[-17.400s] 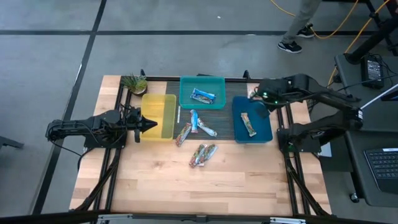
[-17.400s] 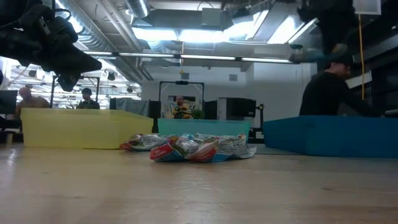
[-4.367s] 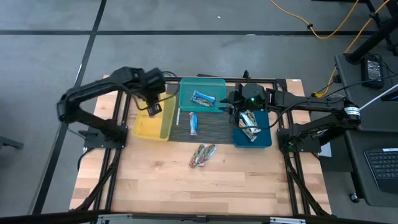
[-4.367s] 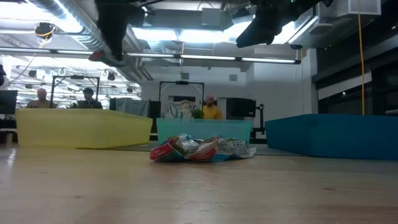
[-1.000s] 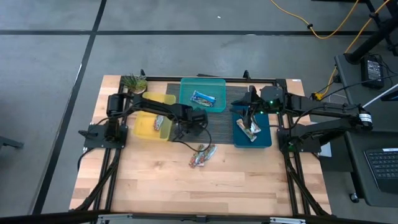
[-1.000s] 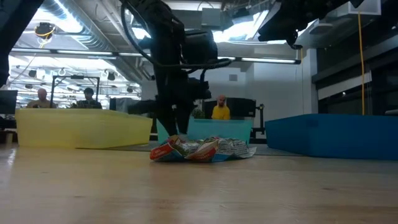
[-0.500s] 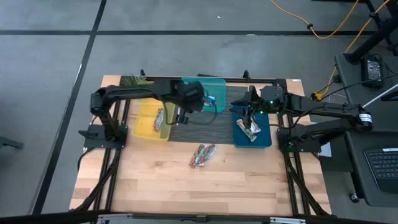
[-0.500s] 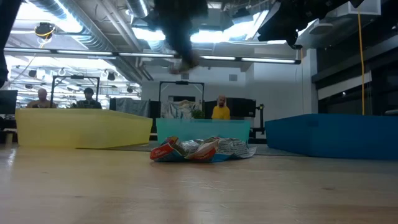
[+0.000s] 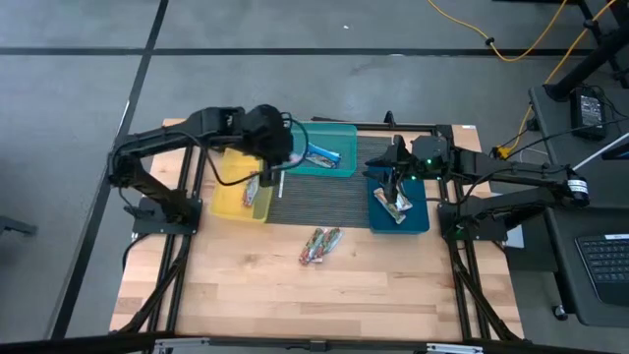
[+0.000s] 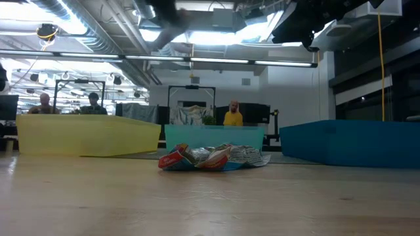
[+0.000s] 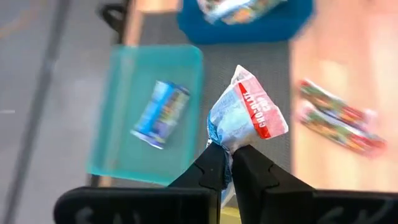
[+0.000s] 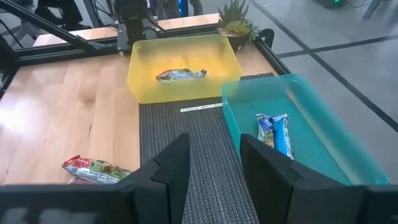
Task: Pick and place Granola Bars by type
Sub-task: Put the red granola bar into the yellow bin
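Note:
My left gripper point(image 9: 274, 163) hangs high over the gap between the yellow bin point(image 9: 232, 200) and the teal bin point(image 9: 300, 159), shut on a blue-white granola bar point(image 11: 245, 115). Another blue-white bar point(image 9: 322, 152) lies in the teal bin, and a reddish-brown bar point(image 9: 253, 187) lies in the yellow bin. Tan-green bars point(image 9: 395, 204) lie in the blue bin point(image 9: 421, 221). My right gripper point(image 12: 214, 168) hovers open above that blue bin. Two bars point(image 9: 321, 244) lie side by side on the wood. My left gripper pinches the blue-white bar by one crimped end point(image 11: 225, 142) between its two fingers point(image 11: 211, 163), coming from above and pointing down. The bar is lifted clear, and its red-banded part point(image 11: 255, 112) sticks out past the fingertips, crumpled.
A dark ribbed mat point(image 9: 319, 197) lies between the yellow and blue bins. A small potted plant point(image 12: 235, 26) stands at the far left corner. Bare wood point(image 9: 295, 295) fills the near half. The low view shows people in the room beyond.
My left gripper shut on the blue-white bar on the mat, lifted it clear and carried it up, first toward the far edge and then left toward the yellow bin. The mat where the bar lay is now bare. My right arm moved too, and its gripper opened wider.

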